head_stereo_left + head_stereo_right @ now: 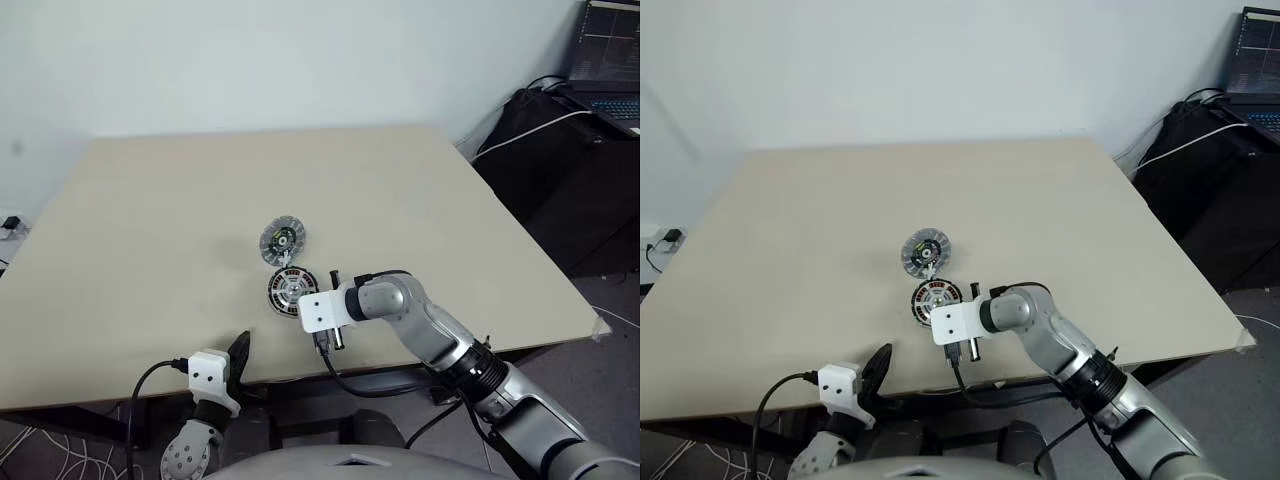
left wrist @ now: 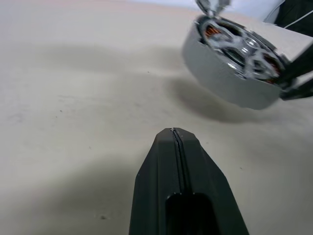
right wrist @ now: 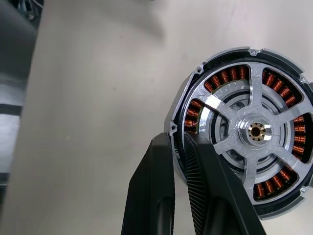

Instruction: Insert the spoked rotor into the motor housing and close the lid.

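The motor housing (image 3: 222, 78), a dark ring packed with copper windings, is near the table's front edge (image 1: 290, 288). The spoked rotor (image 3: 256, 131) sits inside it, its silver spokes crossing the windings. My right gripper (image 3: 179, 139) is shut on the housing's rim, one finger outside the wall and one over the windings. In the left wrist view the housing (image 2: 220, 73) hangs tilted just above the table, over its shadow. The lid (image 1: 282, 239) sits tilted just behind it, black centre and yellow-green mark facing up. My left gripper (image 2: 174, 132) is shut and empty at the front edge (image 1: 240, 350).
The light wooden table (image 1: 150, 220) is bare around the parts. Its front edge runs right by both grippers. Off the back right corner stand a black bag (image 1: 540, 130) and a laptop (image 1: 610, 40), with a white cable across the bag.
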`<action>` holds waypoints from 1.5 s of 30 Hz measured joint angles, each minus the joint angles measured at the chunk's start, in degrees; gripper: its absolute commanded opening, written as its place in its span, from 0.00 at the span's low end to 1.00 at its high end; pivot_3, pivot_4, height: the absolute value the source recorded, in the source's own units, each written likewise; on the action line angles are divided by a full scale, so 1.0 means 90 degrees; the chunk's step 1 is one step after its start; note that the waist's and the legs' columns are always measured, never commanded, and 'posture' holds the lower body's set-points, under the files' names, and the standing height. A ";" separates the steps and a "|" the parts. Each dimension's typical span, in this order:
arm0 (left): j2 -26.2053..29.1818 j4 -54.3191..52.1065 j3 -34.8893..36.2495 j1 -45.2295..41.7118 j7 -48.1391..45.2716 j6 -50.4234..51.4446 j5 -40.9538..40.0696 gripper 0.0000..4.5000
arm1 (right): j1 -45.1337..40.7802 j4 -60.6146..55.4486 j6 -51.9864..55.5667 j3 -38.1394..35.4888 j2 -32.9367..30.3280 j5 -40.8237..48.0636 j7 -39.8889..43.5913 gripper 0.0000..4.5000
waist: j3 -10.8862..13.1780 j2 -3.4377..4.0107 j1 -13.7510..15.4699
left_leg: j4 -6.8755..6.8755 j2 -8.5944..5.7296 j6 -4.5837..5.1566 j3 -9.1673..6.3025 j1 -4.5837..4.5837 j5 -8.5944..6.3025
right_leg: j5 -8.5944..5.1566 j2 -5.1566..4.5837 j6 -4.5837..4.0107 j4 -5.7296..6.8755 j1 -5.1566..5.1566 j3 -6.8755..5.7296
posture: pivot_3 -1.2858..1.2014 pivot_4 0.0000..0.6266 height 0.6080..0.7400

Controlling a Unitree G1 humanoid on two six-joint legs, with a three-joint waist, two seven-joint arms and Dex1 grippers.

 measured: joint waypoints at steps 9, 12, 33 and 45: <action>0.0046 -0.0027 0.0008 -0.0037 -0.0110 0.0080 -0.0076 0.00 | 0.0809 -0.0658 0.1206 -0.0402 -0.0282 0.0196 -0.0155 0.02 | 0.0030 -0.0012 0.0001 | 0.0001 0.0002 -0.0001 -0.0001 0.0000 -0.0001 | 0.0000 -0.0010 0.0001 0.0000 -0.0001 0.0000 | 0.52 0.00 1.00; 0.0068 -0.0027 0.0014 -0.0054 -0.0112 0.0081 -0.0073 0.00 | 0.0886 -0.0720 0.1515 -0.0536 -0.0199 0.0214 -0.0383 0.02 | 0.0032 -0.0013 0.0002 | 0.0001 0.0004 -0.0002 -0.0001 0.0001 -0.0001 | 0.0000 -0.0009 0.0001 0.0001 -0.0001 -0.0001 | 0.52 0.00 1.00; 0.0150 -0.0328 0.0015 -0.0014 -0.0065 0.0136 -0.0053 0.00 | 0.0969 -0.2295 0.5934 -0.1192 0.0871 0.1714 -0.1722 0.02 | 0.0048 0.0008 -0.0026 | 0.0000 0.0005 -0.0001 -0.0004 -0.0011 -0.0007 | 0.0000 -0.0013 0.0000 -0.0002 -0.0009 -0.0003 | 0.52 0.00 1.00; 0.0221 -0.0336 0.0016 -0.0202 -0.0068 0.0135 0.0028 0.00 | 0.0731 -0.1589 0.6269 -0.1378 0.1893 0.2422 -0.2856 0.10 | 0.0047 0.0009 -0.0054 | 0.0000 0.0004 -0.0002 -0.0003 -0.0011 -0.0007 | 0.0001 0.0001 0.0000 -0.0002 -0.0008 -0.0005 | 0.52 0.00 1.00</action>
